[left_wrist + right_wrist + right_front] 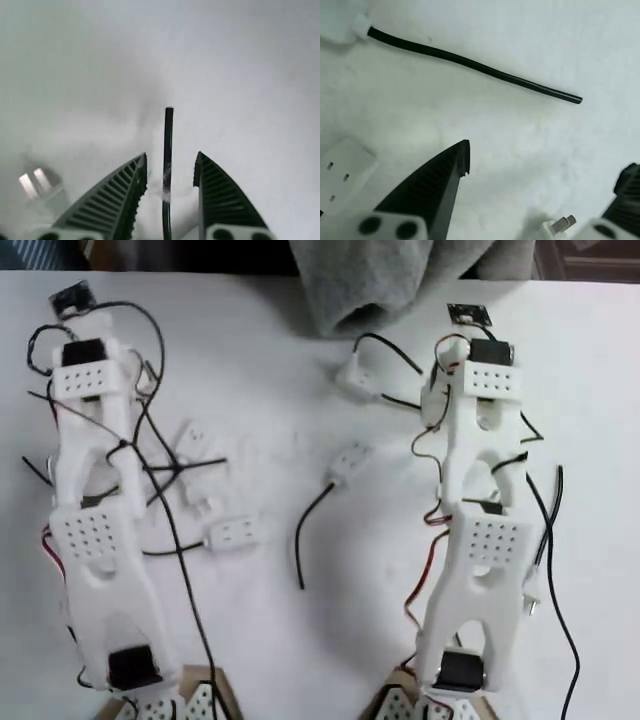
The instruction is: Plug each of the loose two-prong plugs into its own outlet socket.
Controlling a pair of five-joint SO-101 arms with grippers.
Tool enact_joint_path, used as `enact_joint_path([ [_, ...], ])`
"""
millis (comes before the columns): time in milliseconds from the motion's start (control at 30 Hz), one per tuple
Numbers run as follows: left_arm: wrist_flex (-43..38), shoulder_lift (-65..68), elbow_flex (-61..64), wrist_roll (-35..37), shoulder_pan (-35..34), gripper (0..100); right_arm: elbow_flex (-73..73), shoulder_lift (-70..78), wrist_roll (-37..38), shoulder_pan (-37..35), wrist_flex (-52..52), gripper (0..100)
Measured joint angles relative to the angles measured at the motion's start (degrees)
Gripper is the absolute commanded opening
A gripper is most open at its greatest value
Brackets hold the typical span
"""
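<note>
**High view.** Two white arms lie folded on the white table: a first arm along one side and a second arm along the other. Which arm is left and which is right cannot be told here. Six white fittings lie loose.
- A socket block with holes in its face lies just beside the first arm.
- A small plug lies near the socket block.
- A square fitting lies farther up, among thin black wires that cross this area.
- A corded fitting lies between the arms; its black cord ends free on the table.
- A second corded fitting lies near a grey cloth at the far edge.
- A corded plug lies close beside the second arm.

**Left wrist view.** The left tool is released and its fingers stand apart. One black cable runs between them and ends on the table ahead of the fingertips. One two-prong plug lies beside one finger. This view gives the prong count, while the high view gives the overall layout.

**Right wrist view.** The right tool is released, with its fingers wide apart and grasping nothing. One slotted socket lies beside one finger. A plug tip with a metal prong lies between the fingers. One long cord leaves a white body and crosses the table ahead, ending free.
</note>
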Motion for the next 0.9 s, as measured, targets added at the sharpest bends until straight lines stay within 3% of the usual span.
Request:
enact_joint_path([
  [333,14.24,0.0,-0.26,10.55,-7.82,17,0.44,3.69,0.0,-2.55,0.0,42.9],
  [600,21.63,0.0,-4.48,12.13,-8.97,17,0.35,8.18,0.0,-4.57,-1.14,42.9],
  [900,21.1,2.37,-3.34,15.91,-12.31,17,-1.14,11.16,0.0,-5.98,-2.29,42.9],
])
